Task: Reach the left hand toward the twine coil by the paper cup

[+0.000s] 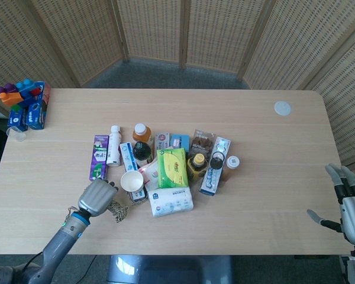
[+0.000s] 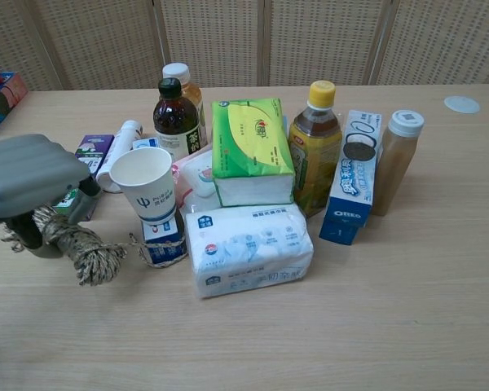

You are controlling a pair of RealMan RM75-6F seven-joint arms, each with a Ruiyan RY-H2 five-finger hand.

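My left hand grips the twine coil and holds it off the table, left of the paper cup. A loose strand runs from the coil toward the small carton under the cup. The hand's fingers curl around the coil's upper end; its frayed lower end sticks out to the right. My right hand stays at the table's right edge, fingers apart, holding nothing.
A cluster of goods stands right of the cup: white tissue pack, green tissue pack, dark bottle, yellow-capped bottle, Oreo box. A purple carton lies behind my left hand. Toy blocks sit far left.
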